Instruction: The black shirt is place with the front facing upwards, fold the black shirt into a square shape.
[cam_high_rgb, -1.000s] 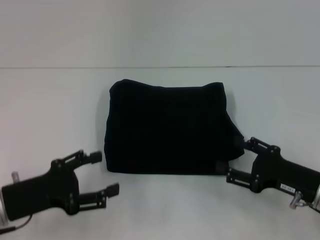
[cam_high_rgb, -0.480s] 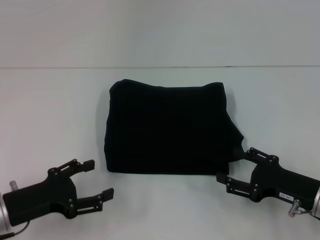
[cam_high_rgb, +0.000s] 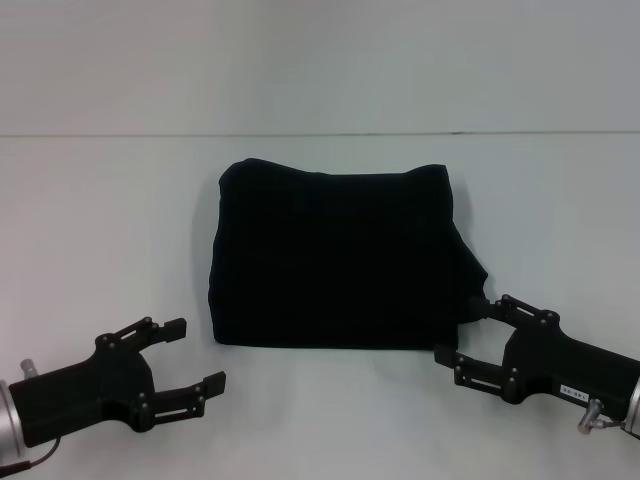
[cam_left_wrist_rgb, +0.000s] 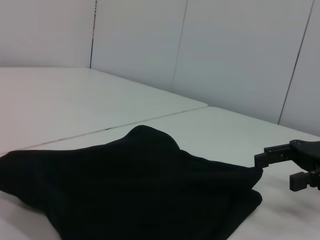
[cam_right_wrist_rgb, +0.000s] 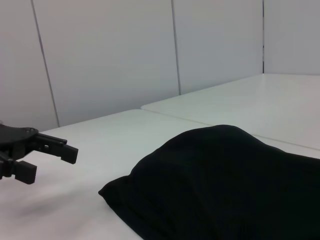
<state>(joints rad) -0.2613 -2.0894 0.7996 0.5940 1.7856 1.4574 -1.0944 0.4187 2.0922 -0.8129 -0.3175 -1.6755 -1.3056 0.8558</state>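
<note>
From the head view, the black shirt (cam_high_rgb: 340, 260) is seen folded into a near square in the middle of the white bench (cam_high_rgb: 100, 230). The left tool (cam_high_rgb: 178, 358) is held released at 7 o'clock of it, apart from the cloth. The right tool (cam_high_rgb: 472, 334) is held released at 4 o'clock, just beside the shirt's corner.

From the left wrist view, the shirt (cam_left_wrist_rgb: 125, 190) is seen lying flat, with the right tool (cam_left_wrist_rgb: 292, 167) beyond it.

From the right wrist view, the shirt (cam_right_wrist_rgb: 225, 185) is seen, with the left tool (cam_right_wrist_rgb: 30, 157) well apart.

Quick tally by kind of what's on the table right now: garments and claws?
Garments: 1, the black shirt, folded into a rough square on the white table.
Claws: 2, the left claw open near the shirt's front left corner, and the right claw open at its front right corner.
Total: 3
</note>
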